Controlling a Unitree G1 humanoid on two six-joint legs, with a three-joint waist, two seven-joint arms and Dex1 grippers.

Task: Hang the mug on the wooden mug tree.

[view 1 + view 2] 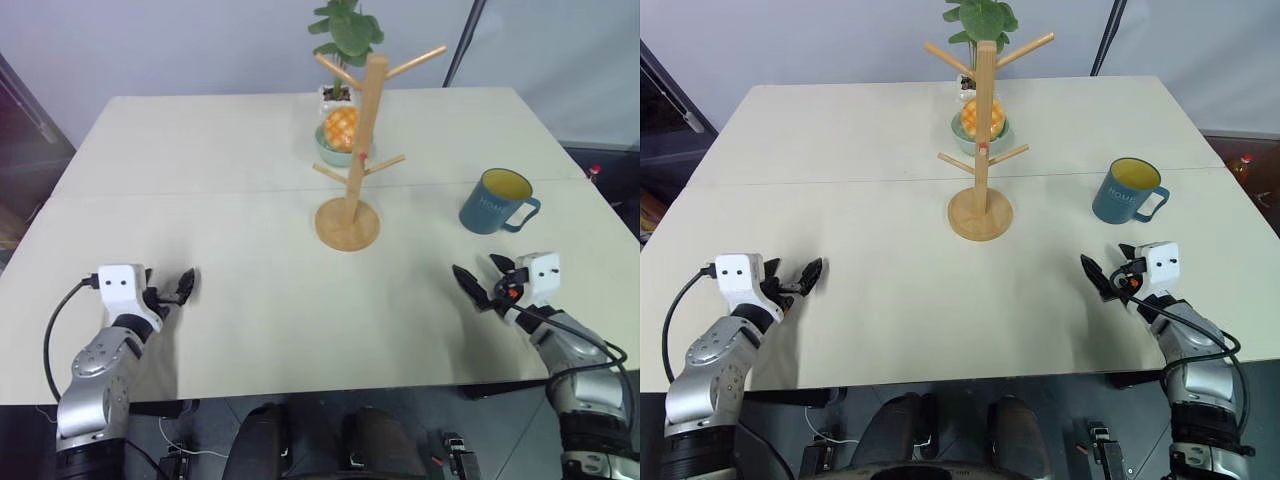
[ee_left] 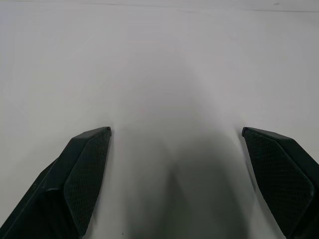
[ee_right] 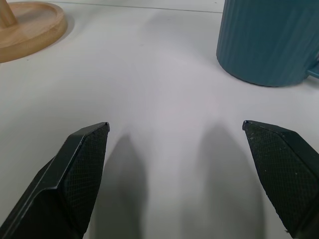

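Head stereo overhead; wrist views table-level

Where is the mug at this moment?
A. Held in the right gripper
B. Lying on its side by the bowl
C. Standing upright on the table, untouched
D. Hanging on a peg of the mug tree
C: the mug stands upright on the table, apart from the open right gripper and the wooden mug tree.

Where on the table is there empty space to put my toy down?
The table is bare between the left hand and the right hand, in front of the wooden mug tree. The far-left corner is bare too. It's crowded behind the tree, where a fruit bowl and potted plant sit. The mug takes the right side.
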